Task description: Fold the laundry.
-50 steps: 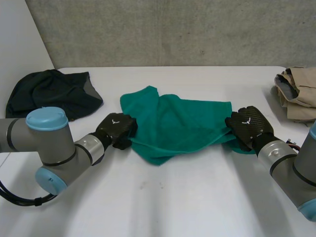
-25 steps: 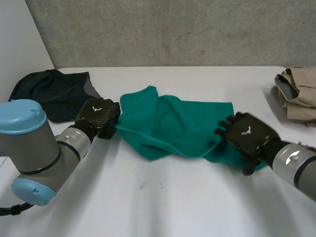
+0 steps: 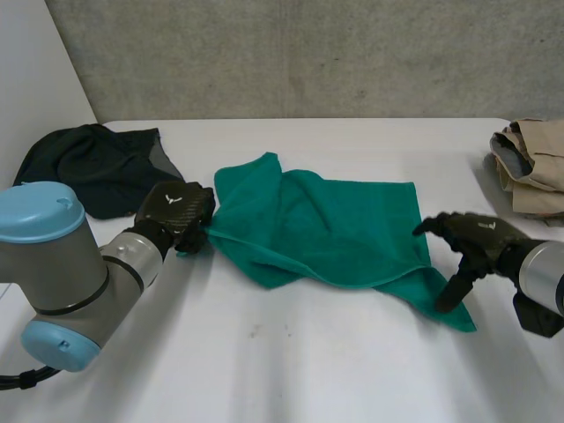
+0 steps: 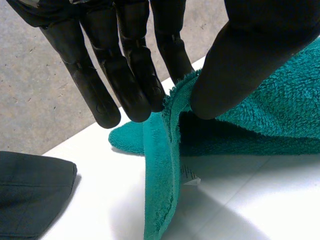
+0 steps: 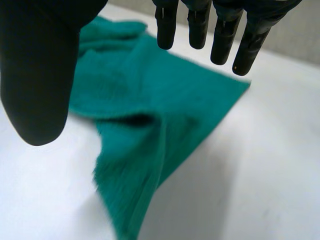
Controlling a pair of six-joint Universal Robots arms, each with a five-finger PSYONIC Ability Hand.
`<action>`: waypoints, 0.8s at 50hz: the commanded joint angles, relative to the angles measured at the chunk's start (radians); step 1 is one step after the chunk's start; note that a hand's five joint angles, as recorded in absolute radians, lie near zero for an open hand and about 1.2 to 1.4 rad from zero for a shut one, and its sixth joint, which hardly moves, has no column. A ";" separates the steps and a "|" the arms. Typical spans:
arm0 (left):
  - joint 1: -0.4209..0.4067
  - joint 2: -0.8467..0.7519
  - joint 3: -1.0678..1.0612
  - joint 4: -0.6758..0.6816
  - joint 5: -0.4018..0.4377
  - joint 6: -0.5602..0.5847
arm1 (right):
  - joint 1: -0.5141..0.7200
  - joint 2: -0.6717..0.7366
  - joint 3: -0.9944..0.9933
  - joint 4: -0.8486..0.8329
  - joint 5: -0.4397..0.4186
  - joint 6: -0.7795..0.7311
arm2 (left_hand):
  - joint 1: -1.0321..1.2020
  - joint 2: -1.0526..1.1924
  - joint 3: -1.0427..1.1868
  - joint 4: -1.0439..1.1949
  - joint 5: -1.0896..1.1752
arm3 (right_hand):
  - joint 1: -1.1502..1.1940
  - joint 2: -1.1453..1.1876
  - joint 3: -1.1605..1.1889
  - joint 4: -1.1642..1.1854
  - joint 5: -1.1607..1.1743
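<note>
Head view had bare white table nearest the camera. Beyond it the two hands sat level with the green towel, which lay rumpled and partly doubled over in the middle of the table. At the towel's left edge was the left hand. In the left wrist view its fingers and thumb were pressed together on a raised fold of that edge, a real pinch though a shallow one. Over the near right corner hung the right hand, fingers spread and a little bent, with nothing in them. The corner lay loose on the table beneath.

The step looked like spreading the towel flat before any fold. To do it well, the right hand should come down on the very tip of that corner and take one layer only. Both hands should then draw apart low and evenly, so the creases run out without lifting the middle.

Whether the left pinch held one layer or two could not be told, and the doubled part hid what lay under it. Farther back, a dark garment sat bunched at the left, its kind unclear. A tan garment at the right was cut off by the view's edge.
</note>
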 commanded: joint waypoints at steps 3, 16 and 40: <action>0.001 0.006 -0.003 -0.004 -0.004 0.000 | -0.036 0.117 -0.005 -0.010 0.008 0.169 | 0.237 0.200 0.205 0.198 0.245 | -0.028 -0.048 -0.041 -0.065 -0.066; 0.003 0.049 -0.029 -0.004 -0.006 0.002 | 0.026 0.329 -0.121 -0.040 0.039 0.228 | 0.237 0.200 0.205 0.198 0.245 | 0.415 0.395 0.402 0.378 0.378; 0.012 0.528 0.109 -0.384 -0.047 0.222 | 0.033 -0.328 -0.267 0.027 0.076 -0.488 | 0.237 0.200 0.205 0.198 0.245 | 1.194 1.173 1.180 1.157 1.156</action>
